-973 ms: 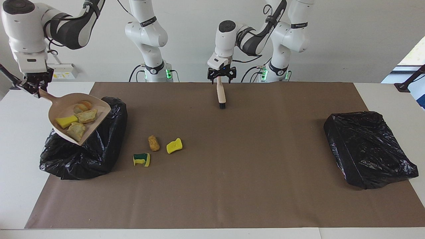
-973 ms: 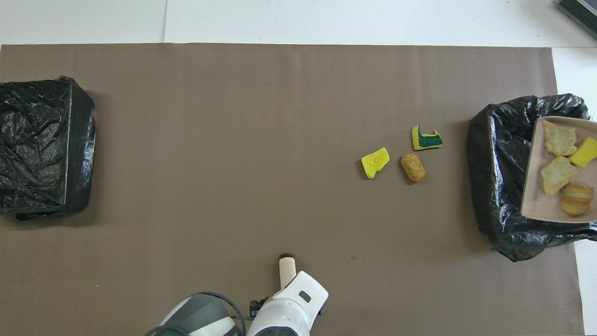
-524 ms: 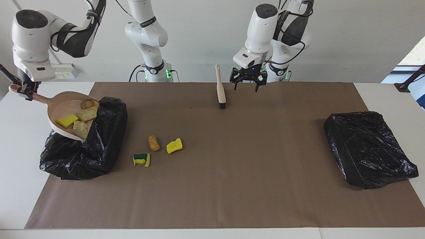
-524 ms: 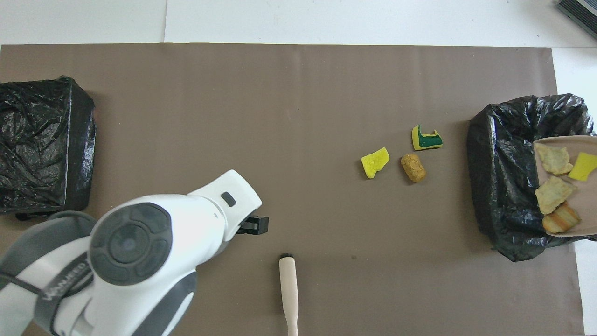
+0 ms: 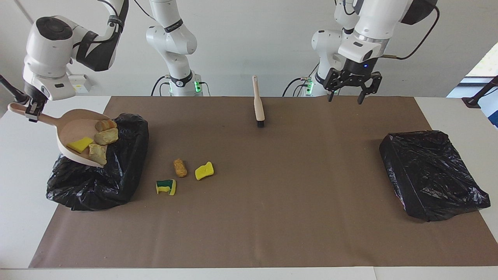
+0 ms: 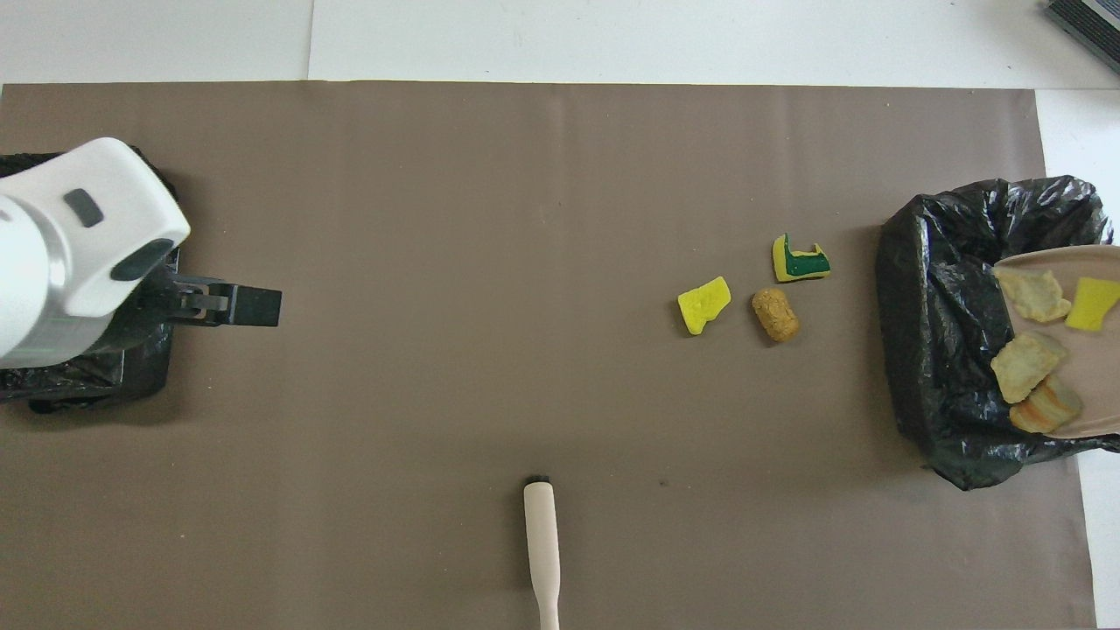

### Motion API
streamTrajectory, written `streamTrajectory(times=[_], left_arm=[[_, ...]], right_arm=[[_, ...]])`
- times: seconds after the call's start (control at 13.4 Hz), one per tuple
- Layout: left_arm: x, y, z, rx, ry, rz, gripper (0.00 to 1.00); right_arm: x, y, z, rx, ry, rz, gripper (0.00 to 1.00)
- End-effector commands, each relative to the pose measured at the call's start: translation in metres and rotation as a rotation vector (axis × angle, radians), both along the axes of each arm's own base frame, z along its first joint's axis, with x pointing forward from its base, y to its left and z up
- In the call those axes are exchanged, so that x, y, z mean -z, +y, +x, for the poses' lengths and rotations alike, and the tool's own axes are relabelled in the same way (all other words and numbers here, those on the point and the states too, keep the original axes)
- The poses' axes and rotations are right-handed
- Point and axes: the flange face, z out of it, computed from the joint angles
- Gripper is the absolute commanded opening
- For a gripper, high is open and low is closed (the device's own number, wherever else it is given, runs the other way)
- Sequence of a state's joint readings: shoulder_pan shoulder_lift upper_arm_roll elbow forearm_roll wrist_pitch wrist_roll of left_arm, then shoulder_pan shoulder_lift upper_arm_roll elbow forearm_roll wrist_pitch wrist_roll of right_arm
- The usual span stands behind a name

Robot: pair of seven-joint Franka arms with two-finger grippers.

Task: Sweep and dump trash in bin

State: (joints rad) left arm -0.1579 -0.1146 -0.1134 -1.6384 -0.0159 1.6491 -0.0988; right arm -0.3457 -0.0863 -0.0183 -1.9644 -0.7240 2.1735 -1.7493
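My right gripper (image 5: 33,111) is shut on the handle of the beige dustpan (image 5: 74,130), which is tilted over the open black bin bag (image 5: 97,182) at the right arm's end. Several scraps lie near the pan's lower lip, among them a yellow sponge piece (image 5: 79,144) and a tan chunk (image 5: 106,136). On the mat beside the bin lie a tan chunk (image 5: 179,167), a yellow piece (image 5: 204,170) and a green-and-yellow sponge piece (image 5: 166,186). The beige brush (image 5: 258,102) lies on the mat near the robots. My left gripper (image 5: 345,95) is open, empty and raised.
A closed black bag bundle (image 5: 432,175) sits at the left arm's end of the brown mat (image 5: 272,217). In the overhead view the left arm's head covers part of that bundle (image 6: 52,385). White table shows around the mat.
My left gripper rose and swung toward the left arm's end. The dustpan tilted further over the bin and its scraps slid toward the lip.
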Motion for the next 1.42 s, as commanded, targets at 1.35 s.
streamTrajectory(times=[1.35], left_arm=[[-0.038,0.101,0.029,-0.139,0.08,0.017,1.0]], right_arm=[[-0.073,-0.024,-0.04,0.186,-0.09,0.066,0.0]])
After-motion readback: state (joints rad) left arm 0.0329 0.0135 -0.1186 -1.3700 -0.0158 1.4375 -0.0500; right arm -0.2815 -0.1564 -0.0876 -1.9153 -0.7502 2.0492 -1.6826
